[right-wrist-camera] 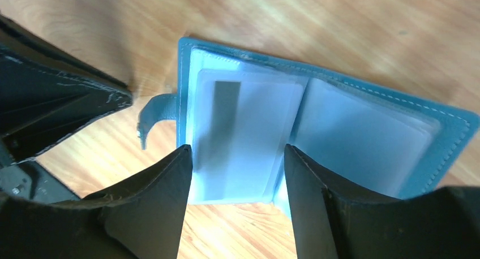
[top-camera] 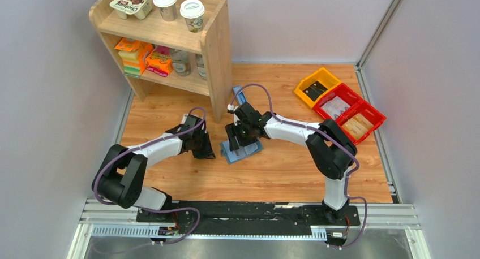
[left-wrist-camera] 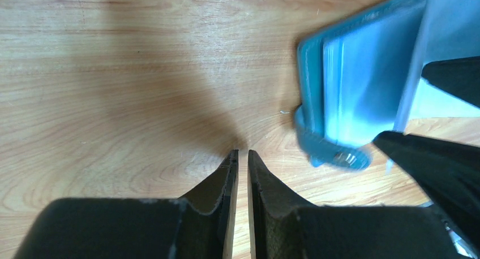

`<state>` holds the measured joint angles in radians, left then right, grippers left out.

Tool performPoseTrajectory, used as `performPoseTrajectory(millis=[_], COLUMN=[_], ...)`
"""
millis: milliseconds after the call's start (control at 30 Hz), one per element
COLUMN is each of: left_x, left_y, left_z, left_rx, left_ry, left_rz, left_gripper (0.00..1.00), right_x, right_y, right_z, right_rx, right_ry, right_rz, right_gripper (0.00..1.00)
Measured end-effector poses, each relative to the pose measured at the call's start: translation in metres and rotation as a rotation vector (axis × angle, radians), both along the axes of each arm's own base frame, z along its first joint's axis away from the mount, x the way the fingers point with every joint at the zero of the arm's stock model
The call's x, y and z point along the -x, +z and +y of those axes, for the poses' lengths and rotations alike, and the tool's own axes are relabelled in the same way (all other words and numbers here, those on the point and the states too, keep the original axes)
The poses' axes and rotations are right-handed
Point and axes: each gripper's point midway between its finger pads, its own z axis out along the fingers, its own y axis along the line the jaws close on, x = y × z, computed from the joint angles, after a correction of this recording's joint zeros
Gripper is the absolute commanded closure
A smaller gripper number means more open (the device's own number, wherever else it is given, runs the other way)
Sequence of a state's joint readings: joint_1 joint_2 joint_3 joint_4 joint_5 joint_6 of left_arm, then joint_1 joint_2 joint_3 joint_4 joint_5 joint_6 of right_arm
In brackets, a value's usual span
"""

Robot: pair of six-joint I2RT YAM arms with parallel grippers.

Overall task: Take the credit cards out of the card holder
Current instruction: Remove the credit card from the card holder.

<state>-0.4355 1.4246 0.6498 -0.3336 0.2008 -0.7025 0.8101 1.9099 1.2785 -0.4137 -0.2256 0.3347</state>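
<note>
From above, the right gripper (top-camera: 240,136) and its wrist covered most of the card holder (top-camera: 236,155), so only teal edges and parts of the pale blue pocket panels showed beneath it, out on the wooden table (top-camera: 283,168) just in front of the shelf unit (top-camera: 215,44). The left gripper (top-camera: 202,149) was a dark lump there, its jaws unreadable, just beside the holder's left edge. A narrow blue-and-white box (top-camera: 238,94) behind the right wrist was half hidden by the cable. The right wrist camera showed more than the overhead one: the holder lay open and flat, pale blue pocket panels up, its closure tab (right-wrist-camera: 155,115) sticking out to the left, its far corner cut off by the frame. The right jaws stood wide, one finger on each side of the left-hand panel, where a pale card with a grey stripe showed blurred through the sleeve; whether the pads pressed its edges could not be made out, and nothing looked lifted. The left wrist camera alone showed the left jaws: nearly closed, only a thin slit between them, holding nothing, over bare wood. At its right edge the holder appeared smeared and cropped, with the snap on the tab just readable and the right arm's dark fingers cutting in over it.
</note>
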Motion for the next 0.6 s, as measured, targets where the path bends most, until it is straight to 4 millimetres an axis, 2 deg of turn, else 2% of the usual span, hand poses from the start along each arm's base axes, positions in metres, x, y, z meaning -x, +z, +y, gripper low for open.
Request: performPoseTrajectory(millis=[333, 500, 600], left_x=[0.0, 0.003, 0.004], left_y=[0.0, 0.001, 0.004], left_z=[0.0, 0.002, 0.002], left_rx=[-0.001, -0.006, -0.002], left_ry=[-0.001, -0.002, -0.001], left_rz=[-0.001, 0.008, 0.004], left_gripper=[0.81, 0.81, 0.81], right_x=[-0.032, -0.039, -0.038], right_y=[0.026, 0.023, 0.022], right_z=[-0.034, -0.052, -0.053], right_rx=[0.142, 0.232, 0.237], right_ry=[-0.103, -0.13, -0.121], right_rz=[-0.197, -0.237, -0.238], right_gripper=[0.38, 0.38, 0.37])
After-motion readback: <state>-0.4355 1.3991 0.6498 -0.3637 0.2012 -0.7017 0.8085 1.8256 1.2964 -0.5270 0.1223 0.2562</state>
